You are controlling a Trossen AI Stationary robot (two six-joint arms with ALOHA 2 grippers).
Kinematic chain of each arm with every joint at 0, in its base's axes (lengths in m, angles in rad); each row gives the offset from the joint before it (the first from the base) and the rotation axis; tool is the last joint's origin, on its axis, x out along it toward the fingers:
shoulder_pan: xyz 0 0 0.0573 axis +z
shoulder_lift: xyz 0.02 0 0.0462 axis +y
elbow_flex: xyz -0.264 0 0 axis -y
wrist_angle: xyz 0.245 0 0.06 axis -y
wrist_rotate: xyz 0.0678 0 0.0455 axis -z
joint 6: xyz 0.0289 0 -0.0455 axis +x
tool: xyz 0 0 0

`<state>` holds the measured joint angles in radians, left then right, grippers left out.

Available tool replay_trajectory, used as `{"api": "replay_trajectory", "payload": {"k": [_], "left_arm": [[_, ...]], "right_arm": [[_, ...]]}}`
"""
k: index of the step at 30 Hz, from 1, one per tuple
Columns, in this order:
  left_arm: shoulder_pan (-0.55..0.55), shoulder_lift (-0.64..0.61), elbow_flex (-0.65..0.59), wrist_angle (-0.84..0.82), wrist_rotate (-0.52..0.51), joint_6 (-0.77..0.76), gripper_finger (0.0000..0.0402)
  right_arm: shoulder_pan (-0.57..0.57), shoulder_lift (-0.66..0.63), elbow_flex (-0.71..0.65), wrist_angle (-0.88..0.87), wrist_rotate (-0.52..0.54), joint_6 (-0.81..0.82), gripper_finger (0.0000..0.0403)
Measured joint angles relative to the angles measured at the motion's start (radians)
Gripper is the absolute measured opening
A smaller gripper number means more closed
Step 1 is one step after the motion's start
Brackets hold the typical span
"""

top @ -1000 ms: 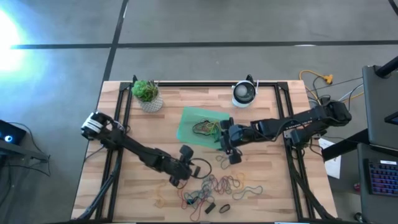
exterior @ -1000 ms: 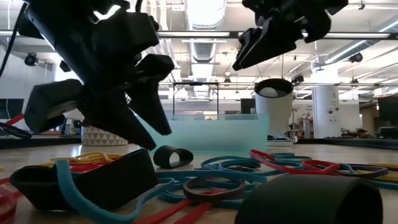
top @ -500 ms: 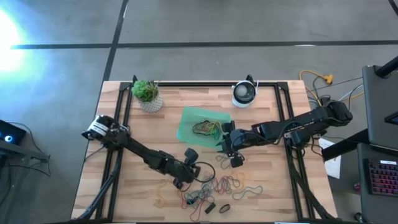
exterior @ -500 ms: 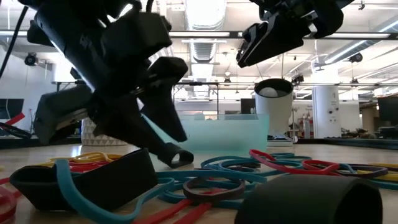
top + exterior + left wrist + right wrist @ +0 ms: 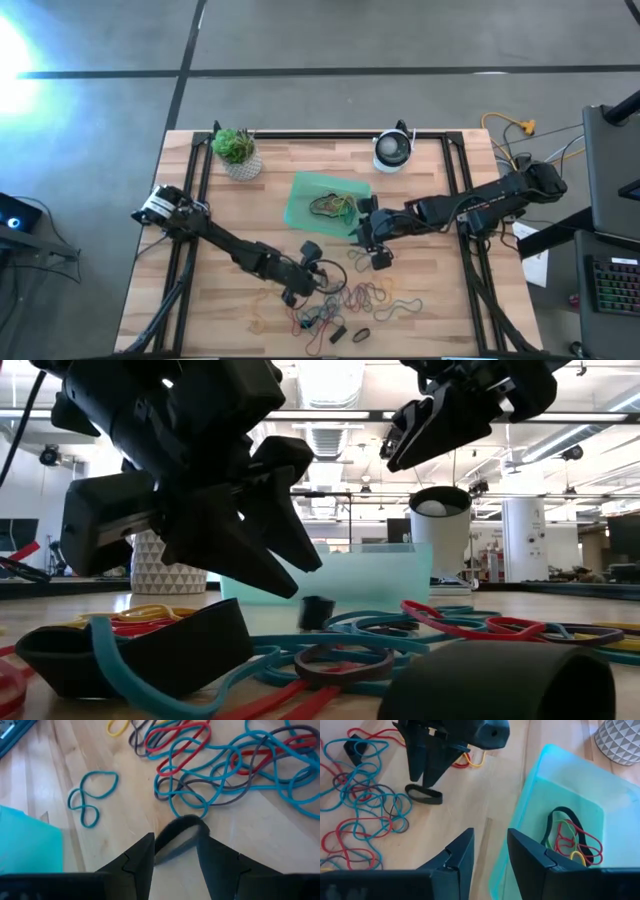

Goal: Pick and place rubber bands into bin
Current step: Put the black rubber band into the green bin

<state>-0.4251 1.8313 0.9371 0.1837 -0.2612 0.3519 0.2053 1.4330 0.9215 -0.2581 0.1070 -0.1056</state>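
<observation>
Two hands are over your desk (image 5: 200, 270), and both stand with fingers apart and nothing between them. Your left hand (image 5: 312, 275) hangs low at the edge of the loose pile of rubber bands (image 5: 355, 300) near the front of the desk. In the left wrist view its two dark fingers (image 5: 135, 862) straddle a short, wide dark band (image 5: 181, 836) that lies flat on the wood just ahead of the tips; the jaws have not closed on it. The right wrist view shows the same dark band (image 5: 423, 794) resting on the desk just under those fingertips.

Your right hand (image 5: 366, 243) hovers beside the front right corner of the bin (image 5: 300, 205), with its fingers (image 5: 460, 855) set a narrow gap apart and empty. From its wrist camera you see the bin's near wall (image 5: 517, 845) just ahead of the tips.

Several bands already lie inside the bin (image 5: 572, 837): a dark loop, red ones, a green one and a yellow one, bunched toward one side. The rest stay scattered on the wood in front of it, teal, red and grey loops tangled together (image 5: 235, 765), with one small teal band (image 5: 92, 797) lying apart, nearer the bin.

A small potted plant (image 5: 236, 152) and a round white device (image 5: 393, 150) stand along the back edge of the desk.
</observation>
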Motion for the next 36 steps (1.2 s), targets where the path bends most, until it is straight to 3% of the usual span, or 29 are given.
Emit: {"api": "replay_trajectory", "payload": {"k": [7,14,21,25,31,36], "left_arm": [[0.009,0.014,0.001,0.002,0.011,-0.004,0.0132],[0.018,0.051,0.018,0.022,0.116,-0.004,0.0132],[0.022,0.091,0.040,0.018,0.146,-0.005,0.0130],[0.029,0.093,0.041,0.018,0.151,-0.007,0.0099],[0.036,0.089,0.040,0.009,0.153,-0.005,0.0009],[0.039,0.076,0.037,-0.002,0.128,-0.004,0.0002]], "right_arm": [[0.012,0.000,0.000,0.000,-0.002,0.007,0.0109],[0.013,0.000,0.000,-0.023,-0.002,0.028,0.0109],[0.013,0.000,-0.003,-0.022,-0.002,0.028,0.0102],[0.013,0.000,-0.009,-0.023,-0.002,0.028,0.0098],[0.013,0.001,-0.019,-0.022,-0.001,0.035,0.0097],[0.013,0.001,-0.036,-0.022,0.000,0.052,0.0095]]}}
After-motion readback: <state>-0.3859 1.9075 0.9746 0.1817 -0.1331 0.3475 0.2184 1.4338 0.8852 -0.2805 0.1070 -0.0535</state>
